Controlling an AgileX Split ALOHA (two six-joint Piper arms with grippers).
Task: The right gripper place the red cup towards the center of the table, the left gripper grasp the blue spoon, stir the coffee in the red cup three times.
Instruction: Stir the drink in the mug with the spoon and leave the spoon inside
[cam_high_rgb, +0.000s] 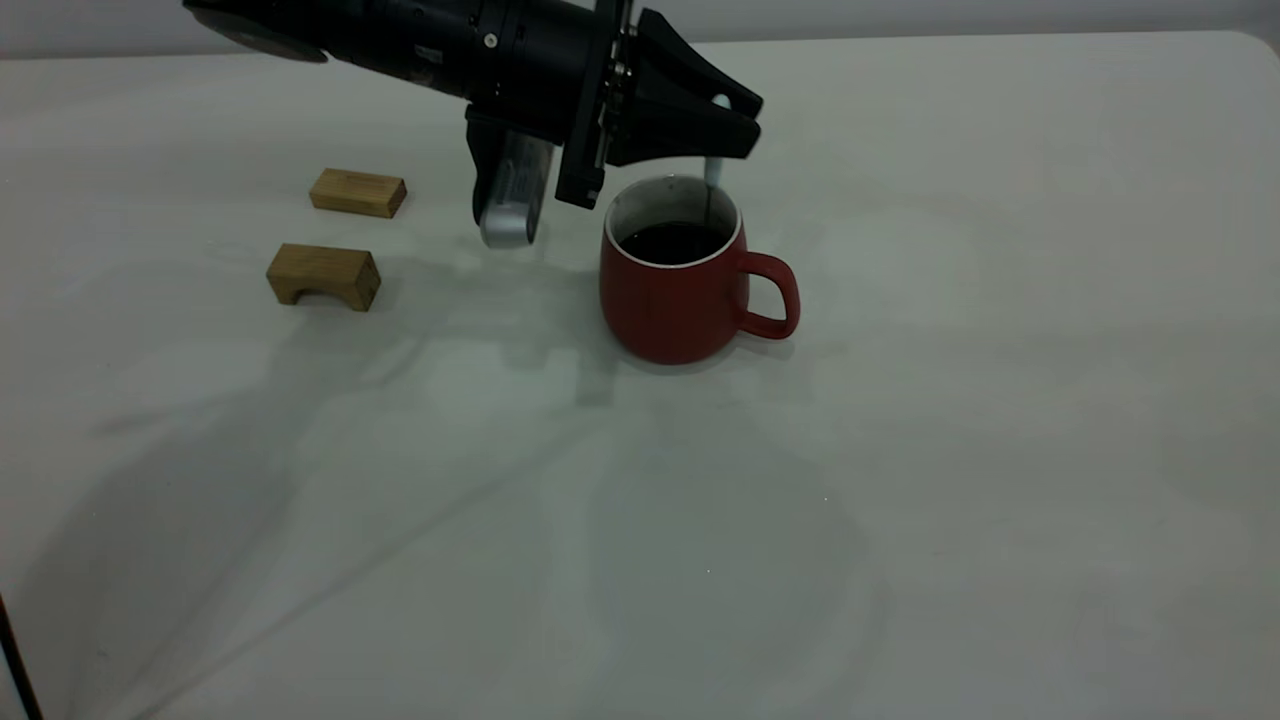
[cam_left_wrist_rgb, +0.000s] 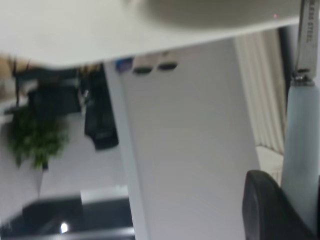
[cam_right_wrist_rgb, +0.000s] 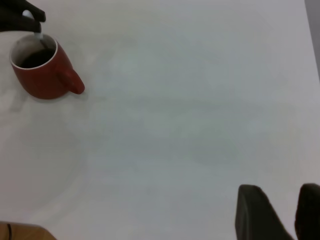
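Observation:
The red cup (cam_high_rgb: 680, 290) stands upright near the middle of the table (cam_high_rgb: 900, 450), handle pointing right, with dark coffee (cam_high_rgb: 672, 242) inside. My left gripper (cam_high_rgb: 735, 125) hovers just above the cup's far rim, shut on the blue spoon (cam_high_rgb: 712, 175). The spoon hangs straight down and its lower end dips into the coffee. In the left wrist view the pale handle (cam_left_wrist_rgb: 300, 150) runs alongside one black finger (cam_left_wrist_rgb: 262, 210). The right wrist view shows the cup (cam_right_wrist_rgb: 42, 75) far off and my right gripper (cam_right_wrist_rgb: 295, 220) mostly shut, nothing between its fingers. The right arm is outside the exterior view.
Two wooden blocks lie left of the cup: a flat one (cam_high_rgb: 357, 192) farther back and an arched one (cam_high_rgb: 323, 275) nearer. The left arm's black body (cam_high_rgb: 450, 50) stretches across the upper left.

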